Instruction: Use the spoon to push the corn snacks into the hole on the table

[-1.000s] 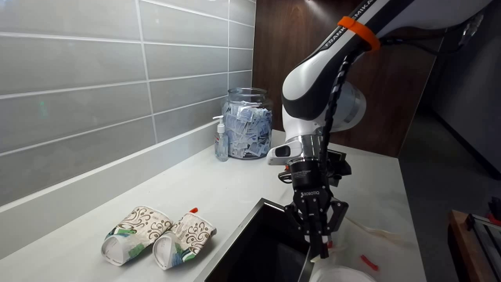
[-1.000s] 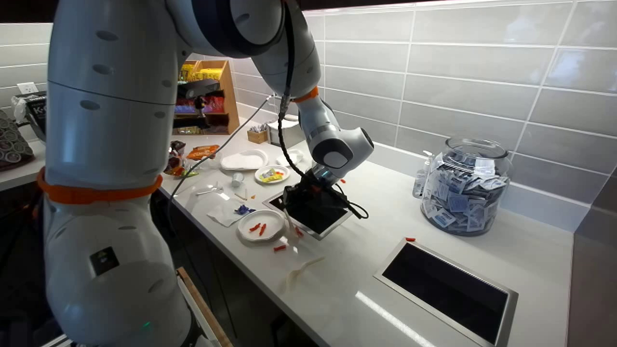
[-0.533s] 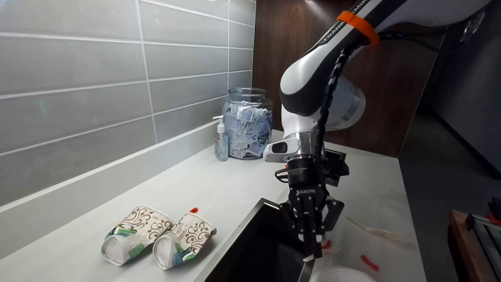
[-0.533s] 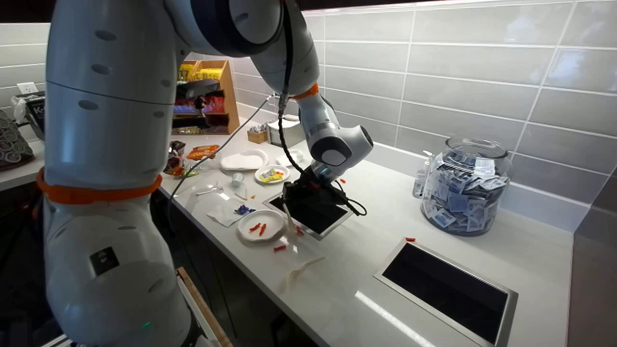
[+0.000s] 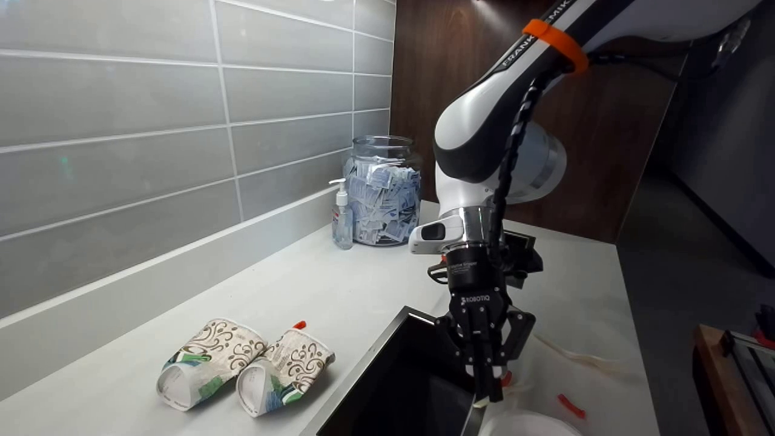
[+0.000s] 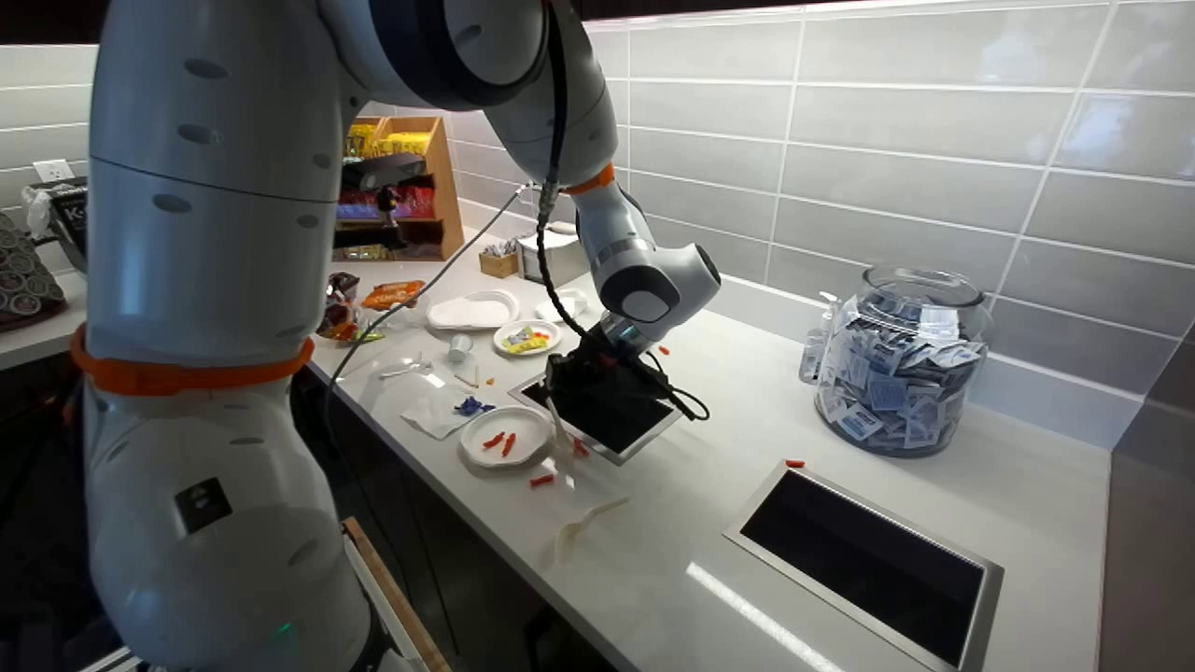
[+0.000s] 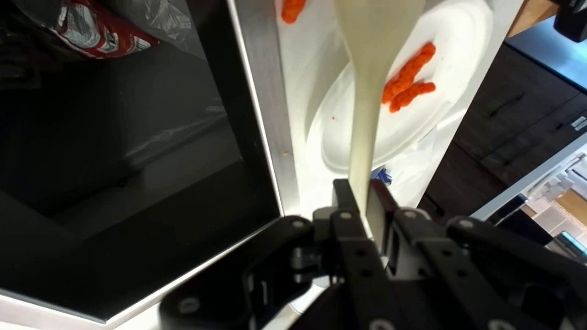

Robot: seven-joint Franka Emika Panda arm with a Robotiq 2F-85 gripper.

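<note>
Pinching the handle of the pale spoon [image 7: 367, 105] in the gripper [image 7: 361, 199], with a finger on either side. Pointing the spoon's broad end away from the wrist camera (cannot tell whether against the counter [image 6: 677, 527] or clear of it). Hanging by the black, metal-rimmed hole [image 7: 270, 91] in both exterior views. Bordered on the left, in the wrist view, by that same hole, with a red package [image 7: 110, 39] and clear plastic [image 7: 167, 23] inside. Bordered on the right by the white plate [image 7: 451, 68], partly behind the spoon, with two orange corn snacks [image 7: 408, 72] close together on it.

Note a loose corn snack [image 7: 291, 10] on the counter, just right of the hole's rim and left of the spoon's broad end. In an exterior view, spot one more corn snack [image 6: 541, 481] just to the near right of the plate, and another pale utensil [image 6: 586, 525] farther right. See a second metal-rimmed opening [image 6: 864, 565] at near right, with a corn snack [image 6: 794, 463] at its far-left corner.

In an exterior view, find two printed paper cups [image 5: 212, 363] tipped over left of the hole, with a corn snack [image 5: 300, 325] just behind the right-hand one. In both exterior views, make out a glass jar [image 5: 384, 145] full of small packets [image 5: 387, 200], with a pump bottle [image 5: 342, 224] to its left, near the tiled wall [image 6: 915, 121].
</note>
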